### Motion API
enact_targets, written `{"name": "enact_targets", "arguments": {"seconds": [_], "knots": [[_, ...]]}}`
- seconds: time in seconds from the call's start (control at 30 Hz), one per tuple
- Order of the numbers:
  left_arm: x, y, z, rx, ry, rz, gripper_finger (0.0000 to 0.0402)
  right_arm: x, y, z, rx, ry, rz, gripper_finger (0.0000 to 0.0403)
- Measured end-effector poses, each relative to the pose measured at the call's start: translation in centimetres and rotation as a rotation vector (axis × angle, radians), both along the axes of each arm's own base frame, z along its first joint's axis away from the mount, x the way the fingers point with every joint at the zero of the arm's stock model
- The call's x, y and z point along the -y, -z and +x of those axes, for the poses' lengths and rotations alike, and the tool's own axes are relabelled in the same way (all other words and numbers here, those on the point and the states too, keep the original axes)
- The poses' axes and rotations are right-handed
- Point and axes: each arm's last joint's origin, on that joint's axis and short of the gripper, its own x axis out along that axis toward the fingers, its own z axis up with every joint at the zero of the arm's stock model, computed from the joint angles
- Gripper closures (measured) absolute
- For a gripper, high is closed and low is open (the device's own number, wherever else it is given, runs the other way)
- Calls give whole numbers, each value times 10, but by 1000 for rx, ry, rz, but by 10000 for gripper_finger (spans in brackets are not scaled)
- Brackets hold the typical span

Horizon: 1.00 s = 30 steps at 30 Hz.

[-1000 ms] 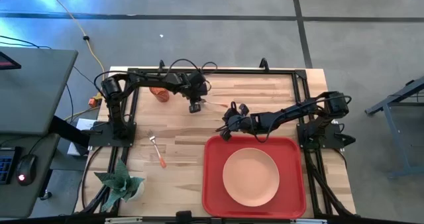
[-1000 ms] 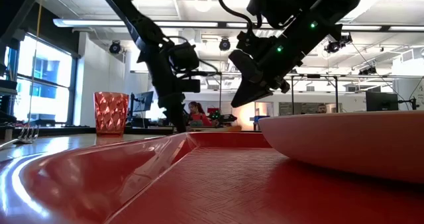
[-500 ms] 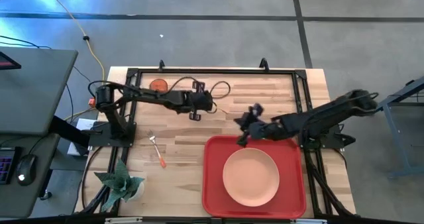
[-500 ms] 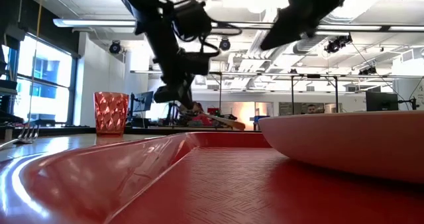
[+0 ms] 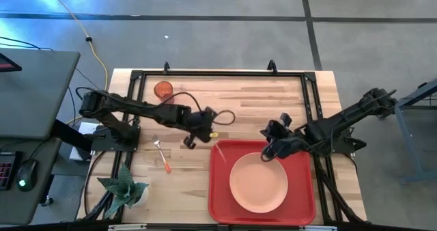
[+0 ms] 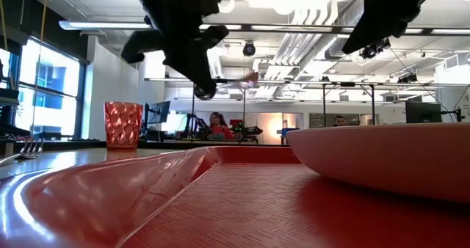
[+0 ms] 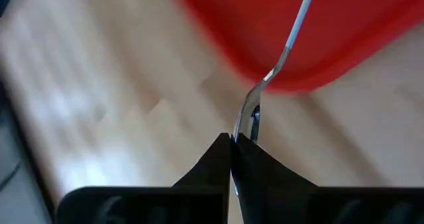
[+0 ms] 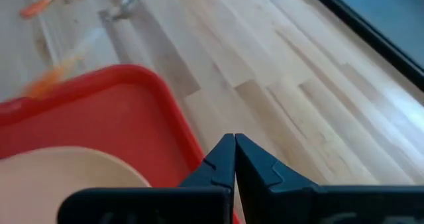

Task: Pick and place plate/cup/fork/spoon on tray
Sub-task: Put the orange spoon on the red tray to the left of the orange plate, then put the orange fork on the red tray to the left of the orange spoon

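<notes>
My left gripper (image 5: 198, 130) is shut on the spoon (image 6: 236, 81), held in the air just left of the red tray's (image 5: 220, 190) far left corner. My right gripper (image 5: 270, 147) is shut and empty above the tray's far rim, its fingertips together in the right wrist view (image 8: 234, 143). The salmon-pink plate (image 5: 258, 183) lies flat in the tray. The orange-red cup (image 5: 163, 89) stands upright at the far left of the table. The fork (image 5: 162, 156) lies flat on the wood near the left side. My left gripper pinches the spoon's silver metal end (image 7: 249, 121) between its two shut fingers. The spoon runs on straight ahead of the fingertips, its handle (image 7: 301, 18) reaching over the tray's corner. The spoon is lifted clear of the table and the tray.
A green plant (image 5: 124, 188) stands at the table's near left corner. Black frame rails (image 5: 218, 74) run along the far edge and both sides. Bare wood lies between the cup and the tray.
My left gripper has lifted the spoon off the table's far part and carried it toward the near edge, up to the tray's far left corner. My right gripper has drawn back toward the table's right and near edges, over the tray's far rim.
</notes>
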Motion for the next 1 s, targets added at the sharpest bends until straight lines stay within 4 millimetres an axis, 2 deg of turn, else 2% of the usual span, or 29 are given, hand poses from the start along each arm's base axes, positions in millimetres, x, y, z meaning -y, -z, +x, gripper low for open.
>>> {"name": "enact_targets", "arguments": {"seconds": [0.1, 0.23, 0.43, 0.57, 0.77, 1.0], "knots": [[18, 9, 3, -29, 129, -6, 401, -5, 3, 1, -7, -19, -3, 401], [39, 31, 15, -54, 319, 46, 401, -9, 7, 3, -21, -31, -10, 401], [57, 51, 31, -9, 475, 99, 401, -11, 10, 7, -25, -30, -11, 401], [60, 50, 38, 6, 492, 80, 401, -12, 12, 8, -31, -28, -12, 401], [62, 60, 41, -24, 502, 24, 398, -12, 15, 10, -15, 21, -17, 400], [63, 67, 43, -36, 409, -37, 360, -9, 20, 11, 0, 104, -52, 400]]}}
